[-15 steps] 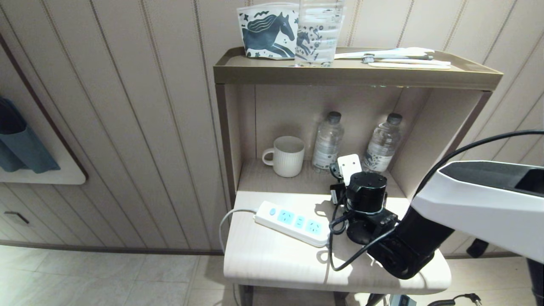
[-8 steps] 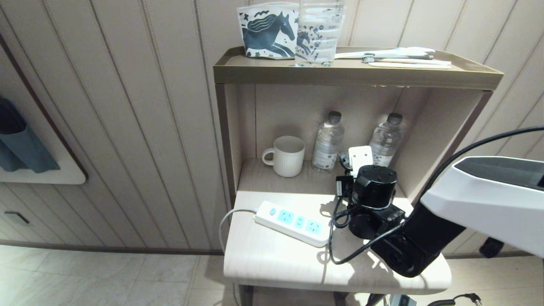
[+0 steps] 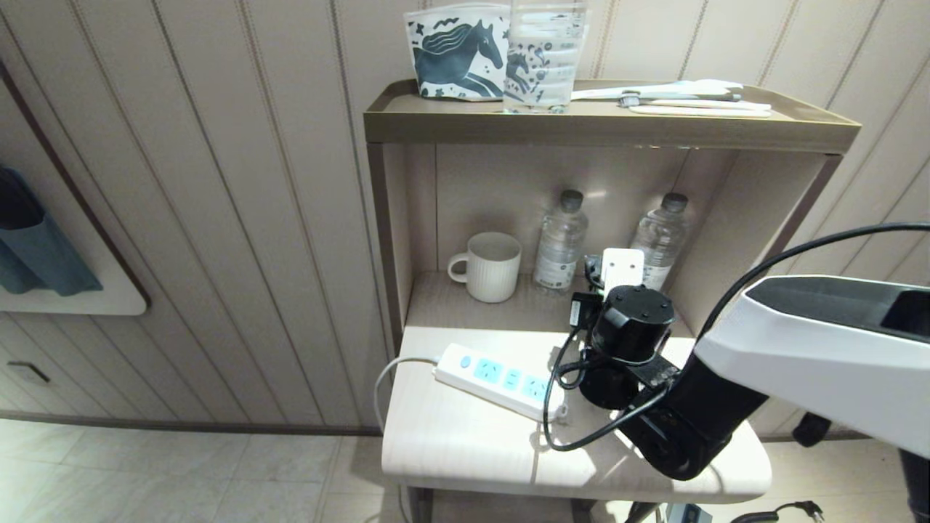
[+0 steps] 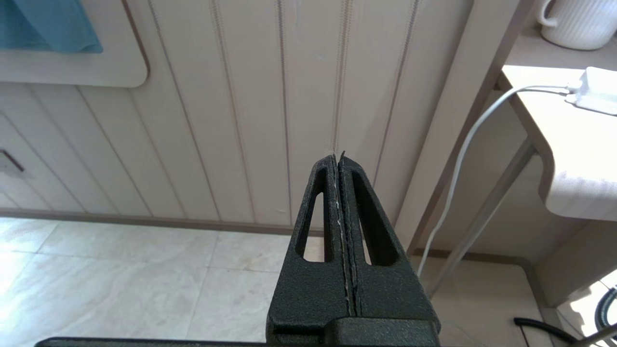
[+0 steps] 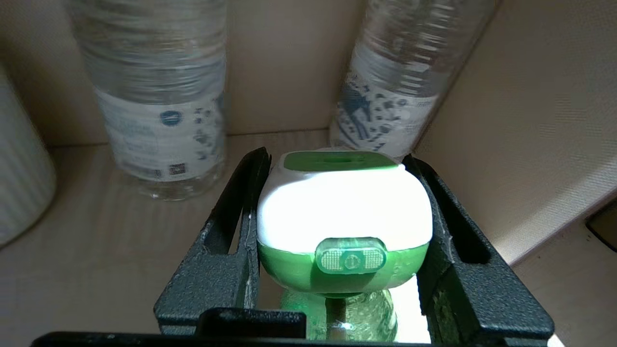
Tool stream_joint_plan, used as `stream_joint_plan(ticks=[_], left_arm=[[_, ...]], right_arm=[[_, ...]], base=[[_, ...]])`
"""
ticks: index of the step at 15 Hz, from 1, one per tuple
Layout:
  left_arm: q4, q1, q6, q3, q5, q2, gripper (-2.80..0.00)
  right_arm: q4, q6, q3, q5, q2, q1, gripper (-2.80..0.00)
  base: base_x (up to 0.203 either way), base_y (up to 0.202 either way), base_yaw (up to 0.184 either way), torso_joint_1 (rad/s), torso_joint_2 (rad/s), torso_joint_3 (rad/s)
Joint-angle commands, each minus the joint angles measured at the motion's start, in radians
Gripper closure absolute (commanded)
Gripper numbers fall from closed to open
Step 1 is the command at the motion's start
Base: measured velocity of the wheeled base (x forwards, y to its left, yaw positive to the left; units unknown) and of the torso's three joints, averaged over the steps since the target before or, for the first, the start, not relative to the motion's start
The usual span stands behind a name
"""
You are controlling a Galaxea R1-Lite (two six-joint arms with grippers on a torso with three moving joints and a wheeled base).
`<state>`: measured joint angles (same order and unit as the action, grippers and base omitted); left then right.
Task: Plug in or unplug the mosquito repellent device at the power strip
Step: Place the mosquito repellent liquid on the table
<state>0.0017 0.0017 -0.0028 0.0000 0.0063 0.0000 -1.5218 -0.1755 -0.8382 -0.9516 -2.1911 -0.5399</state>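
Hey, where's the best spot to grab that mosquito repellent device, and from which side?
Grip the mosquito repellent device by its white-and-green head, fingers on the two flatter flanks, as the right gripper does now. The head looks wider and firmer than the bottle below; come in level from the shelf's open front.

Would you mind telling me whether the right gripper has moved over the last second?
Yes. The right gripper, shut on the mosquito repellent device, has risen a little, staying in front of the water bottles.

Right arm [image 3: 676, 421] reaches past the power strip [image 3: 501, 380] toward bottles [image 3: 559, 243].
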Motion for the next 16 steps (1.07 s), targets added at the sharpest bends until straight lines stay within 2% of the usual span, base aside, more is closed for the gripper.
stream_joint_plan(ticks=[1, 8, 9, 13, 16], left_arm=[[0.000, 0.000, 0.000, 0.000, 0.001, 0.002, 0.00], [0.000, 0.000, 0.000, 0.000, 0.001, 0.002, 0.00], [0.000, 0.000, 0.000, 0.000, 0.001, 0.002, 0.00], [0.000, 0.000, 0.000, 0.000, 0.000, 0.002, 0.00], [0.000, 0.000, 0.000, 0.000, 0.001, 0.002, 0.00]], right_arm=[[-0.048, -0.002, -0.030, -0.007, -0.037, -0.002, 0.00], [-0.048, -0.015, -0.056, -0.006, -0.081, 0.011, 0.00], [-0.048, -0.016, -0.055, -0.006, -0.096, 0.009, -2.80], [-0.048, -0.025, -0.030, -0.004, -0.084, 0.010, -2.80], [-0.048, -0.041, 0.007, -0.003, -0.003, 0.010, -2.80]], base=[[0.000, 0.000, 0.000, 0.000, 0.00, 0.000], [0.000, 0.000, 0.000, 0.000, 0.00, 0.000], [0.000, 0.000, 0.000, 0.000, 0.00, 0.000], [0.000, 0.000, 0.000, 0.000, 0.00, 0.000], [0.000, 0.000, 0.000, 0.000, 0.00, 0.000]])
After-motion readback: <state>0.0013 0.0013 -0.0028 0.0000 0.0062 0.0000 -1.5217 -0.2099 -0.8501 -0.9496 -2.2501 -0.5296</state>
